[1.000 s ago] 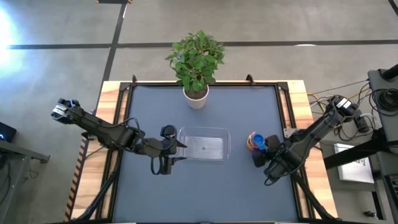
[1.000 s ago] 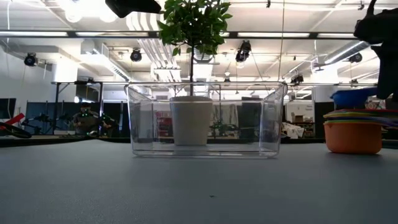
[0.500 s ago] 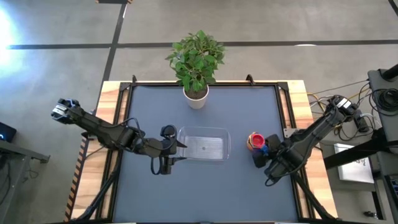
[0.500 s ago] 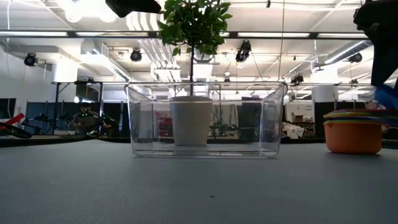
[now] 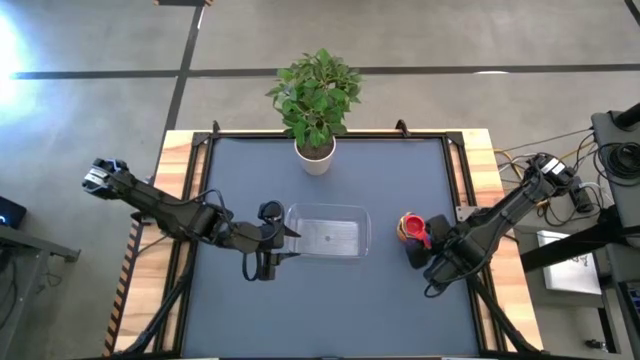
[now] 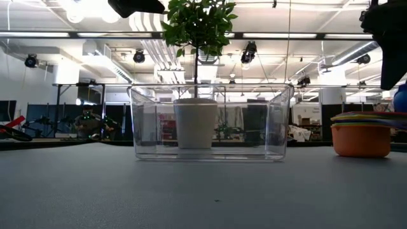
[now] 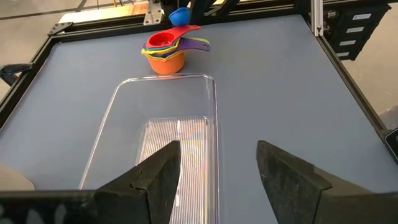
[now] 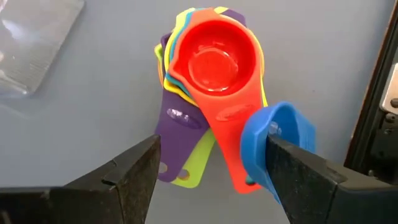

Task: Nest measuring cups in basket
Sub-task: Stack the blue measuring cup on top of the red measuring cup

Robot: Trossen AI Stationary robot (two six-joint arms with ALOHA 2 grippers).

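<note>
A nested stack of measuring cups (image 8: 214,62), red on top and orange at the bottom, stands on the table (image 5: 300,300) to the right of the clear basket (image 5: 330,235); it also shows in the low view (image 6: 361,137) and the left wrist view (image 7: 166,50). A blue cup (image 8: 277,143) sits tilted beside the stack, above the stack's top (image 6: 400,98). My right gripper (image 8: 211,180) is open above the stack's handles, pointing steeply down. My left gripper (image 7: 214,180) hangs open over the basket's left end, touching nothing. My right gripper has the blue cup's outer wall (image 8: 283,162) lying against the inner side of one finger (image 8: 305,180); the other finger (image 8: 124,180) stands well apart from it. The cup is tipped on edge, off the stack. Whether it hangs on that finger, I cannot tell.
A plant in a white pot (image 5: 315,150) stands at the table's far edge, behind the basket (image 6: 210,127). Dark frame rails (image 7: 323,18) run along the table's sides. Bare table lies in front of the basket and the stack.
My right gripper has opened. The blue cup, held level over the stack a second ago, has tipped and shifted toward the table's right edge, beside one finger. The red cup at the top of the stack now shows uncovered.
</note>
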